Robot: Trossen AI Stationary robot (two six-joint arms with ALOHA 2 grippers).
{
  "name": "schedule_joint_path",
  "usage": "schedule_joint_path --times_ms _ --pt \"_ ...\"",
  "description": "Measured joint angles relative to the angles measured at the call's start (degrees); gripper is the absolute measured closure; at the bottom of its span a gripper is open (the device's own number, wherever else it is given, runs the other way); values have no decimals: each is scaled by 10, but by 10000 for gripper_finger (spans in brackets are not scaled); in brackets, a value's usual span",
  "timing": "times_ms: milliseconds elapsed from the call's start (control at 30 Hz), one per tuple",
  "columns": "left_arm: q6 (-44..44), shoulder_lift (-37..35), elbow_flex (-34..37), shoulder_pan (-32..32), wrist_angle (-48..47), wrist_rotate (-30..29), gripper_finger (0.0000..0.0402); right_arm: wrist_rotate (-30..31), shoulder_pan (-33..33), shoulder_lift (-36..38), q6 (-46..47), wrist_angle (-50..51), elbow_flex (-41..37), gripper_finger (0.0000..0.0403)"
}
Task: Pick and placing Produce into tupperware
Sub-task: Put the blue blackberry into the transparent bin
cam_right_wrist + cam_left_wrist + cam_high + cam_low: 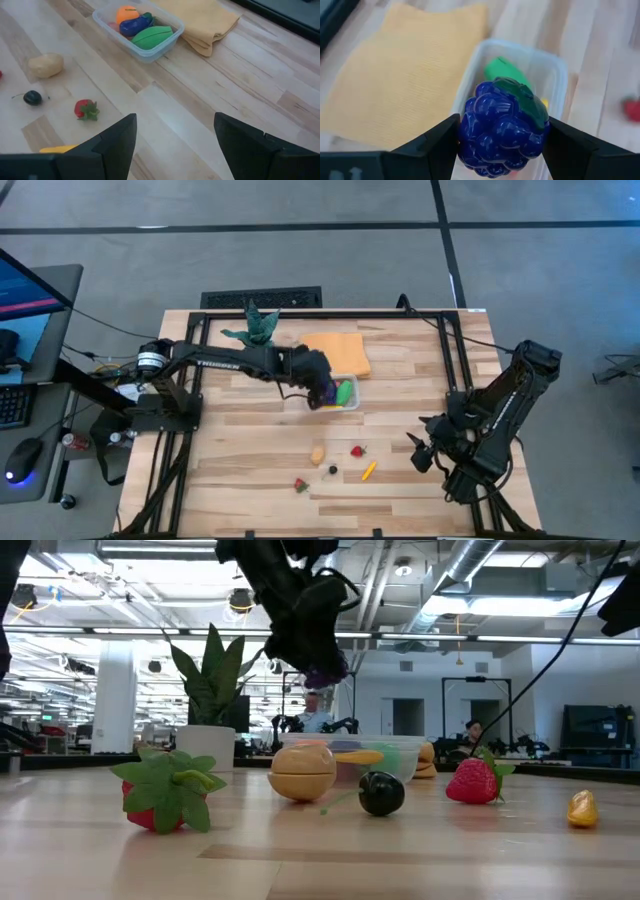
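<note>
A blue-purple toy grape bunch (500, 125) with a green leaf cap sits in my left gripper (322, 388), which is shut on it and hangs above the left end of the clear tupperware (357, 402). In the low view the bunch (325, 670) is well above the table. The tupperware (150, 52) rests on the table and holds a green, an orange and a dark blue piece. Loose produce lies nearer the front edge: a tan piece (317, 453), a strawberry (357, 451), a dark cherry (333, 470), a yellow piece (368, 471) and a red leafy piece (300, 485). My right gripper (175, 135) waits open at the right, holding nothing. My left gripper pinches the grape bunch between its two fingers, one on each side of the bunch (467, 130). The fingers slant down from the table's left. The bunch is lifted clear, over the tupperware's open top, with its green cap turned away from the wrist.
A folded orange cloth (340, 352) lies just behind the tupperware. A green plant (258, 325) in a white pot stands at the far left. A dark frame (455, 370) runs along the table's far and side edges. Bare wood lies between the tupperware and my right gripper.
</note>
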State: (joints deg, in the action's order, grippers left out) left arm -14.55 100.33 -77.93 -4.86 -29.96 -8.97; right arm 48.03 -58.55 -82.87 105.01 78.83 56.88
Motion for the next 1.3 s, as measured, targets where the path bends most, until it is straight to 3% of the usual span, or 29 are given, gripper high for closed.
schedule_joint_path --times_ms 367,1300 --pt "-145 0 0 -50 15 27 166 0 2 0 -4 4 0 143" --pt "-163 15 16 -33 52 4 166 0 2 1 -4 3 0 143"
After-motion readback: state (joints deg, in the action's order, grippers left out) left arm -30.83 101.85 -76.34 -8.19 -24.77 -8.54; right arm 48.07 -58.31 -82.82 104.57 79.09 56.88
